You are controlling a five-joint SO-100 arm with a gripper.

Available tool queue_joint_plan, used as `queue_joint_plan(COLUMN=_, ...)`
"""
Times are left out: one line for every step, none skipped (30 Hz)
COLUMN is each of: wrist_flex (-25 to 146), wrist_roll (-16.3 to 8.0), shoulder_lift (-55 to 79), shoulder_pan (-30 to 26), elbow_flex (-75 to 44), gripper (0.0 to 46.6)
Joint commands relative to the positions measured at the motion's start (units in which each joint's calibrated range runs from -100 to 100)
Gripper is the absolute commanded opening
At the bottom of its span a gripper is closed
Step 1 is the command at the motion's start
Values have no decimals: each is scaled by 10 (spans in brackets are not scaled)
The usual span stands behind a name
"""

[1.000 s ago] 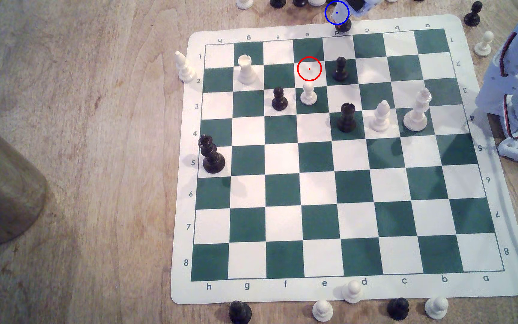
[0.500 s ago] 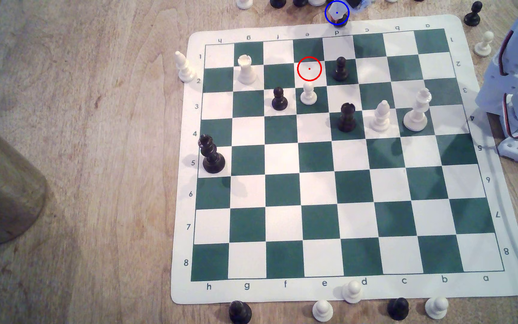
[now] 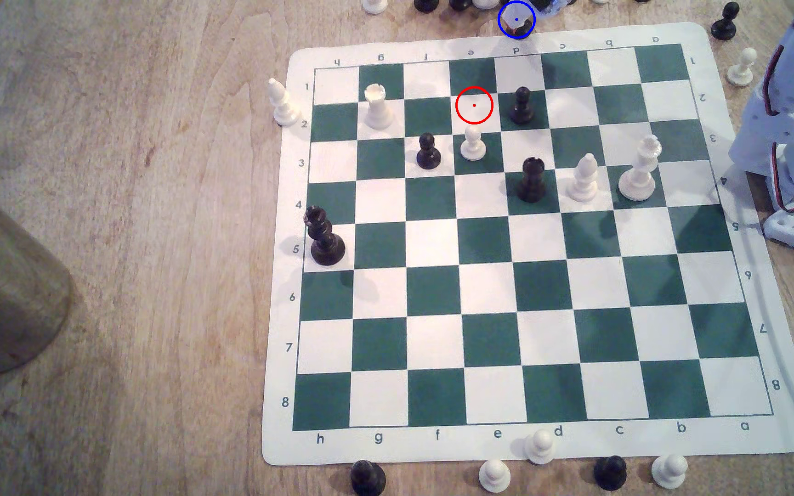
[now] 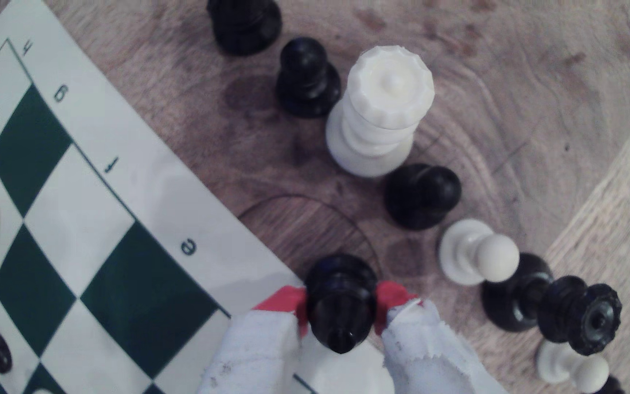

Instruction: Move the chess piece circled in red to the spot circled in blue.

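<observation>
The jaws pinch the black bishop (image 4: 340, 303) over the blue ring (image 3: 516, 19); releasing carelessly could topple it into the black pawn (image 4: 421, 195) nearby.

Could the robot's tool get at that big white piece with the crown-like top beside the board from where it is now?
Probably not right away. The tool is shut on the black bishop, so it would need to let go first. The white queen itself stands upright, with black pawns close on both sides.

Wooden table (image 3: 147, 238) carries a chess mat (image 3: 767, 429) and loose pawns (image 3: 494, 475).
</observation>
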Motion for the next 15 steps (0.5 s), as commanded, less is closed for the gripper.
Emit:
queue_joint_plan(wrist_flex=-16, wrist_roll=0, shoulder_lift=-1, shoulder_pan=3, elbow_flex=-60, gripper=6)
queue_joint_plan(wrist_flex=-18, wrist_roll=0, shoulder_lift=1, shoulder_pan=3, elbow_flex=-61, gripper=8)
queue_joint_plan(wrist_flex=-19, wrist_roll=0, shoulder_lift=2, shoulder_pan=3, elbow_flex=-61, gripper=10)
queue_joint_plan(wrist_flex=-20, wrist_roll=0, shoulder_lift=3, shoulder_pan=3, elbow_flex=-61, gripper=10)
queue_joint_plan(wrist_flex=-23, wrist_roll=0, shoulder_lift=5, shoulder_pan=4, elbow_flex=-61, gripper=10)
queue_joint_plan(wrist_flex=-23, wrist_roll=0, shoulder_lift=6, shoulder_pan=4, elbow_flex=-61, gripper=10)
queue_joint_plan(wrist_flex=-23, wrist_roll=0, shoulder_lift=6, shoulder_pan=5, elbow_flex=-60, gripper=10)
queue_joint_plan(wrist_flex=-23, wrist_roll=0, shoulder_lift=6, shoulder_pan=5, elbow_flex=-59, gripper=14)
queue_joint_plan(wrist_flex=-23, wrist_roll=0, shoulder_lift=5, shoulder_pan=6, elbow_flex=-59, gripper=21)
queue_joint_plan(wrist_flex=-23, wrist_roll=0, shoulder_lift=4, shoulder_pan=7, elbow_flex=-57, gripper=46)
queue_joint_plan(wrist_flex=-23, wrist_roll=2, shoulder_lift=4, shoulder_pan=7, elbow_flex=-55, gripper=74)
queue_joint_plan(wrist_flex=-20, wrist_roll=4, shoulder_lift=3, shoulder_pan=8, elbow_flex=-54, gripper=108)
queue_joint_plan(wrist_flex=-20, wrist_roll=4, shoulder_lift=2, shoulder_pan=9, elbow_flex=-51, gripper=136)
queue_joint_plan(wrist_flex=-23, wrist_roll=4, shoulder_lift=-3, shoulder_pan=12, elbow_flex=-45, gripper=164)
queue_joint_plan(wrist_flex=-27, wrist_roll=4, shoulder_lift=-7, shoulder_pan=14, elbow_flex=-43, gripper=168)
